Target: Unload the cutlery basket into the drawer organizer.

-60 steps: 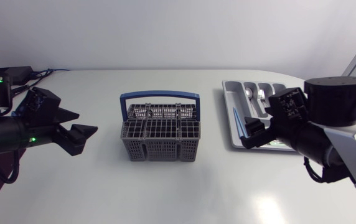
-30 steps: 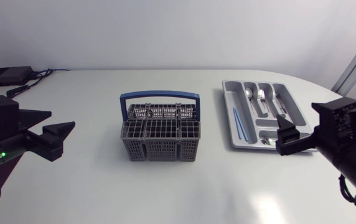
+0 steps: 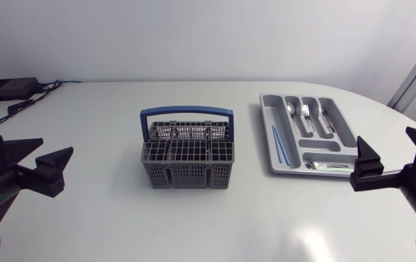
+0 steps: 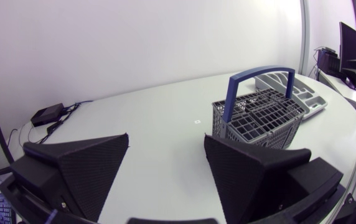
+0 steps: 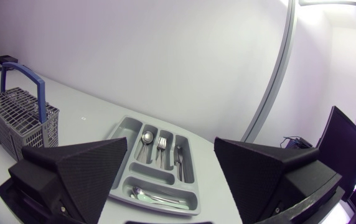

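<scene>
Quick rundown of where this is at. The cutlery basket point(image 3: 186, 166) sits in the middle of the bench point(image 3: 106, 225) with its blue handle point(image 3: 186, 113) standing up. From above I can't spot a single piece poking out of the grid. The organizer point(image 3: 265, 131) is well off to the basket's right, and it's loaded. There's a spoon point(image 3: 289, 109), a fork point(image 3: 306, 113) and what looks like a knife point(image 3: 324, 120) in the long slots. Two thin blue sticks lie in the slot nearest the basket, and more silverware point(image 3: 328, 166) lies crosswise in the front compartment.

Both arms are out at the sides of the bench, well apart from everything. The left tool point(image 4: 165, 140) is spread wide with nothing in it, and the basket is ahead of it. The right tool point(image 5: 170, 142) is just as open and empty, with the organizer ahead of it.

My read is that the unloading is basically done, so the step in hand is a final check. The basket is deep and the mesh could hide something short lying flat, so I wouldn't call it finished from the top view alone.

If a straggler does turn up, I'd do it like this:
- Come straight down into that cell, keeping clear of the handle.
- Pinch the piece high on its shaft.
- Lift dead vertical until it clears the grid before swinging over.

That basket looks like light plastic, so any sideways pull will probably drag or tip it. Then lay the piece along its slot rather than dropping it in.
</scene>
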Action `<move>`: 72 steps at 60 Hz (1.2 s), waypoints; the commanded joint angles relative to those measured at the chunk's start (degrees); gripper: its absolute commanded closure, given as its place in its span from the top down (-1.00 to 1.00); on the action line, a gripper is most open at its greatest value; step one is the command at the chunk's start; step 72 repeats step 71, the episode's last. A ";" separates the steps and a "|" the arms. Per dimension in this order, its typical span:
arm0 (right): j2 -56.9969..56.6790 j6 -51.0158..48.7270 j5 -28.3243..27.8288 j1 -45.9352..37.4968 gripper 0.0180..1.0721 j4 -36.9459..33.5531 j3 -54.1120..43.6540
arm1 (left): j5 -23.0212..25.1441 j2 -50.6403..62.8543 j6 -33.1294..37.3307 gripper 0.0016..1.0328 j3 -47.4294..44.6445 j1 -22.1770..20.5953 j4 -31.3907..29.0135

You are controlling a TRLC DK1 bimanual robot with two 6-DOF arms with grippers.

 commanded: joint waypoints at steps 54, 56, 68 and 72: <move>-17.36 18.35 -16.31 -9.55 0.91 0.42 -15.15 | -15.35 -27.84 -13.76 0.90 -21.05 -7.30 10.19; -17.67 18.70 -16.62 -9.72 0.91 0.45 -15.40 | -15.64 -28.34 -13.98 0.90 -21.41 -7.44 10.37; -17.67 18.70 -16.62 -9.72 0.91 0.45 -15.40 | -15.64 -28.34 -13.98 0.90 -21.41 -7.44 10.37; -17.67 18.70 -16.62 -9.72 0.91 0.45 -15.40 | -15.64 -28.34 -13.98 0.90 -21.41 -7.44 10.37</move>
